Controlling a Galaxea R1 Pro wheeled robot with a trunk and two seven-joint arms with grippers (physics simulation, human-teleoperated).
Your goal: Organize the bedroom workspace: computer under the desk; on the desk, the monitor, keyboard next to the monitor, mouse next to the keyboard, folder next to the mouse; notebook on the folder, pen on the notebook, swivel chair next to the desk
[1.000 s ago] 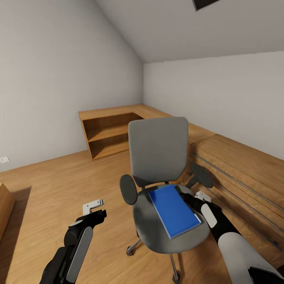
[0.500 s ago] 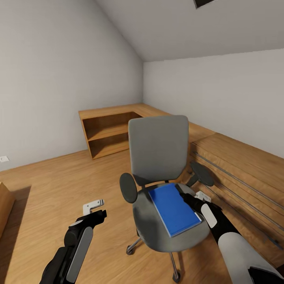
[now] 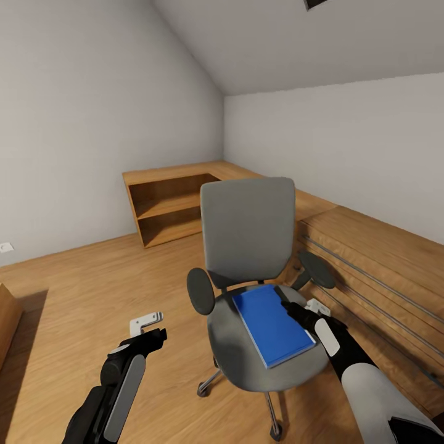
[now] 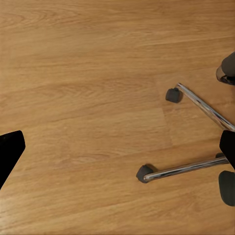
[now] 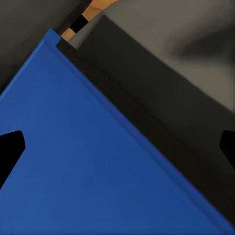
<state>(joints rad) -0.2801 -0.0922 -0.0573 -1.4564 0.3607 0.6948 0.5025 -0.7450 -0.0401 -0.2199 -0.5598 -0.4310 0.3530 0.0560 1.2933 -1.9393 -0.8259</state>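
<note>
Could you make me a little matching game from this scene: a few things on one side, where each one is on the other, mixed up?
Things:
1. folder
2. swivel chair
3. left gripper
4. right gripper

Places:
A. over bare wooden floor, beside the chair's base
B. lying flat on the chair seat
C. at the folder's edge, over the seat
D. standing on the floor in front of a low wooden unit

Pairs: 1-B, 2-D, 3-A, 4-C
</note>
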